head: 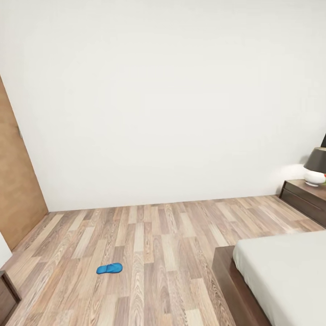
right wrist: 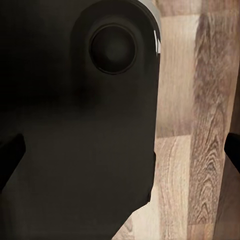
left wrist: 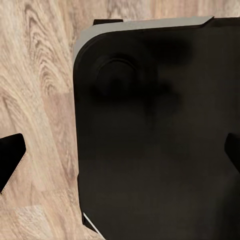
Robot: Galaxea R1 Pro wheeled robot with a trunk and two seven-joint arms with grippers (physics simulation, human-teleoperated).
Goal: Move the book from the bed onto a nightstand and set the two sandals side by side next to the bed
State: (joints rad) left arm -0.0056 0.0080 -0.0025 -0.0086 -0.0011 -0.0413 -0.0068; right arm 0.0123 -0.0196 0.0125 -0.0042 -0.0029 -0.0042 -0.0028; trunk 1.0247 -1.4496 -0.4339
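One blue sandal (head: 109,268) is lying flat on the wood-plank floor (head: 158,235), well apart from the corner of the bed (head: 280,271) at the right. It is looking light, thin and somewhat flexible, so pinching it across the narrow sole near one end should be working best. The nightstand (head: 304,200) beyond the bed is carrying a lamp (head: 315,166); its drawer is sitting closed, contents hidden. Both wrist cameras are facing the robot's dark base (left wrist: 160,135) over the floor, with fingertips barely peeking at the frame edges, so I cannot tell whether either gripper is spread or closed
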